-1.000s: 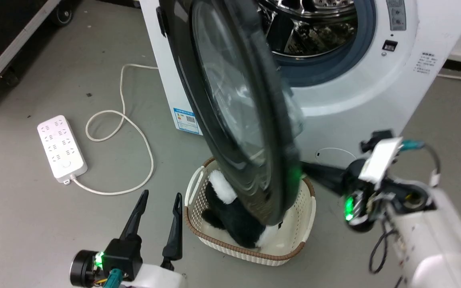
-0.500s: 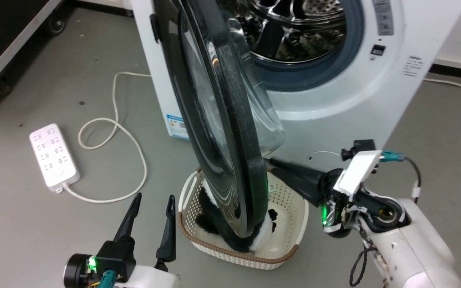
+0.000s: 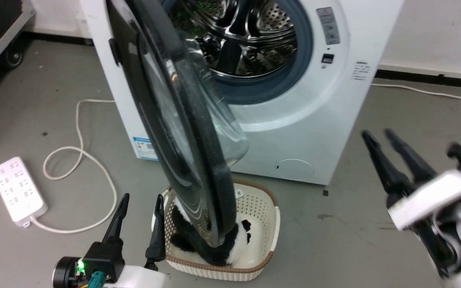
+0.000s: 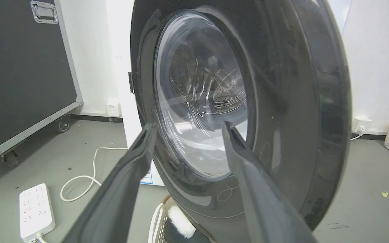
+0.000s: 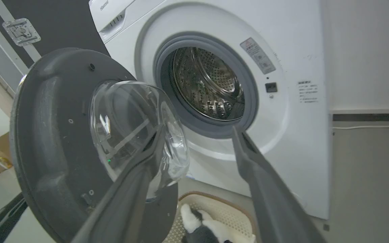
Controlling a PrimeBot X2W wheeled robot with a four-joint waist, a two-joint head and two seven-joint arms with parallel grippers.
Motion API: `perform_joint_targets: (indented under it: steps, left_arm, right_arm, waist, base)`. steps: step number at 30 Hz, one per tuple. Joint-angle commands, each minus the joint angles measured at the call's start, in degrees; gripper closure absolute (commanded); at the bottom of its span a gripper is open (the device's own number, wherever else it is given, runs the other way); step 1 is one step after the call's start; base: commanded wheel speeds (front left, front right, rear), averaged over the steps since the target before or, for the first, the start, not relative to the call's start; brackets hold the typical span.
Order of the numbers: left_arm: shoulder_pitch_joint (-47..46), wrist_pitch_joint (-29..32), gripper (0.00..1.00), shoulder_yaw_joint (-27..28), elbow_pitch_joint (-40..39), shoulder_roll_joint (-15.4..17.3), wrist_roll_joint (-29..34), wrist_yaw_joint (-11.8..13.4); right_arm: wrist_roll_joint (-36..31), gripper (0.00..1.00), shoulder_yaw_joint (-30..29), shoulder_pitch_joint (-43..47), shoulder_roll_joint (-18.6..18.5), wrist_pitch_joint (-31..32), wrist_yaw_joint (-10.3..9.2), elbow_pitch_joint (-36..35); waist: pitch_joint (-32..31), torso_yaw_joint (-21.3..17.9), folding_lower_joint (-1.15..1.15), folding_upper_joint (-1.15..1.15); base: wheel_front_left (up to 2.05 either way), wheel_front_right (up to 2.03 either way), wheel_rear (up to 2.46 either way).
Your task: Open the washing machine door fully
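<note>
Grey floor (image 3: 334, 224), white Hisense washer (image 5: 299, 44), washing machine door (image 3: 166, 120) open, left claw (image 3: 142, 197) apart, right claw (image 3: 376, 133) apart

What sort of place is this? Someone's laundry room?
Likely a lab or workshop, not a home: bare grey floor, a wheeled black flight case, and a power strip lying loose by the washing machine.

Left end effector (image 3: 142, 196) and right end effector (image 3: 376, 132), each with fingers apart.
</note>
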Motion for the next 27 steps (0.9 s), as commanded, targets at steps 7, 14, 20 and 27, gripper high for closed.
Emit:
perform_joint_targets:
  steps: [7,14,20,27]
  left_arm:
    - [2.06,-0.30,0.00,1.66,0.19,0.23,-0.19,-0.74]
    - [3.67,-0.30,0.00,1.71,0.55,0.20,-0.26,-1.08]
    - [4.38,-0.30,0.00,1.50,1.00,0.18,-0.20,-1.26]
    - [4.47,-0.30,0.00,0.98,1.36,0.14,-0.12,-1.03]
  right_arm:
    - [-29.19,0.00,-7.74,14.13,1.41,-14.79,0.06,-6.14]
    - [-45.11,0.00,-14.91,25.76,12.23,-16.57,0.06,-11.64]
    - [-48.24,0.00,-16.80,28.71,15.80,-16.98,0.06,-12.78]
    - [-50.42,0.00,-16.68,29.23,16.98,-17.21,0.06,-12.60]
  waist:
    - [-1.30,-3.51,0.00,0.00]
    - [-1.71,-5.12,0.00,0.00]
    - [-1.66,-5.75,0.00,0.00]
    - [-1.72,-5.88,0.00,0.00]
  base:
    - [0.00,0.00,0.00]
    - [0.00,0.00,0.00]
    - [0.00,0.00,0.00]
    - [0.00,0.00,0.00]
